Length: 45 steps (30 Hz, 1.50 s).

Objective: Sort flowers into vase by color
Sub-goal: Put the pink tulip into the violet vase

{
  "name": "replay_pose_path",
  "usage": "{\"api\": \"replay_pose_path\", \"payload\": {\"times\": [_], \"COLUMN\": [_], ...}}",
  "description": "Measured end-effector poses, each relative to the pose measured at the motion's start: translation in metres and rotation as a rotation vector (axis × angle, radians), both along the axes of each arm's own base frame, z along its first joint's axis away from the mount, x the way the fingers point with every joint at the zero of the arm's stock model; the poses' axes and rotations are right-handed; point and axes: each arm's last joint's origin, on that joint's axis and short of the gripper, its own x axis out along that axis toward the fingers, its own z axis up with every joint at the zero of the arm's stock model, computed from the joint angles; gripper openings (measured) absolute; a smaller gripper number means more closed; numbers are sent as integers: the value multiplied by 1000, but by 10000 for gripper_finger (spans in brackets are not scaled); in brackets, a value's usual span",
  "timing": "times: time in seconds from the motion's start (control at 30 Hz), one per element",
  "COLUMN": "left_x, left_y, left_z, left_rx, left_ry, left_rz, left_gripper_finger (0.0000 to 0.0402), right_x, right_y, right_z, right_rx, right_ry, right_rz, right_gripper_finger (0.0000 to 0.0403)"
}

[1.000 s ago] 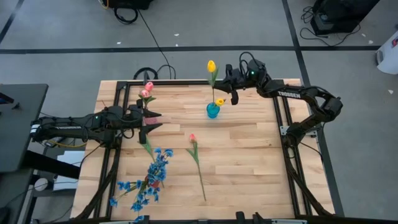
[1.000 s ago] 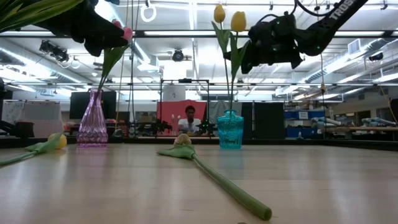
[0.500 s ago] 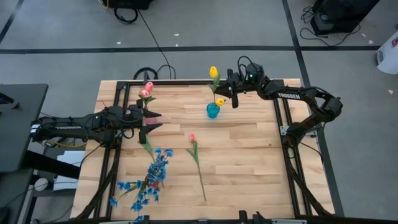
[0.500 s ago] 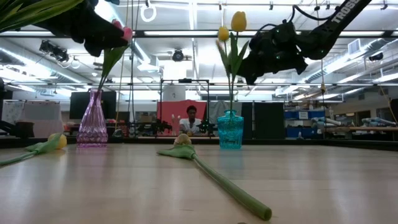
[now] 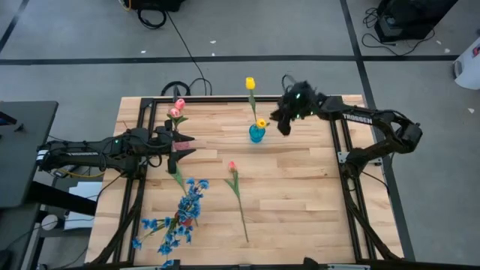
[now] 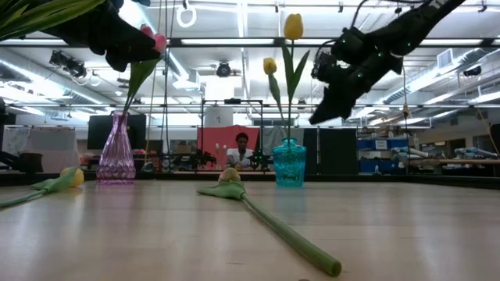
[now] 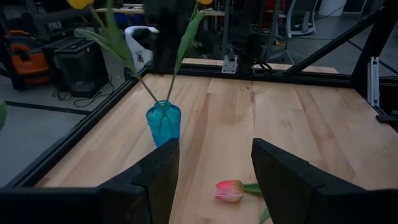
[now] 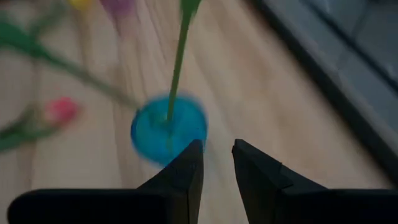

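Two yellow tulips [image 5: 250, 84] are stood in the blue vase [image 5: 256, 133] at the table's [image 5: 300, 187] 12 o'clock. The right gripper [image 5: 283, 121], parted and empty, is held at the vase's 3 o'clock. The left gripper [image 5: 182, 145], open, is kept at 9 o'clock, empty.

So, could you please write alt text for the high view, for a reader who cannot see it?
Seen from above, two yellow tulips stand in a small blue glass vase on a wooden table, the right tool beside it. The left tool waits near pink tulips; blue blossom sprays lie nearer.
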Motion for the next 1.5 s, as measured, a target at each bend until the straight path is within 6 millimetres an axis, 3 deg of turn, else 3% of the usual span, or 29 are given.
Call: {"api": "replay_pose_path", "payload": {"times": [0.13,0.37,0.6,0.77,1.07,1.23,1.5], "left_x": [0,-1,-2,-2,-9,-18,-20], "left_y": [0,2,2,1,-2,-3,-3], "left_z": [0,-1,-1,-4,4,13,10], "left_rx": [5,17,43,25,-62,-80,-117], "left_ry": [1,9,22,49,22,33,66], "left_rz": [13,76,81,47,-47,-42,-32], "left_gripper_finger": [207,207,207,207,207,207,207], "right_x": [8,31,43,55,82,115,163], "right_y": [31,101,181,222,259,278,300], "right_z": [-10,-17,-16,-29,-61,-68,-71], "right_rx": [91,302,354,424,482,453,348], "right_ry": [157,223,155,95,27,39,276], "right_rz": [-105,-163,-246,-245,-255,-223,-287], "right_gripper_finger": [101,101,101,101,99,93,84]}}
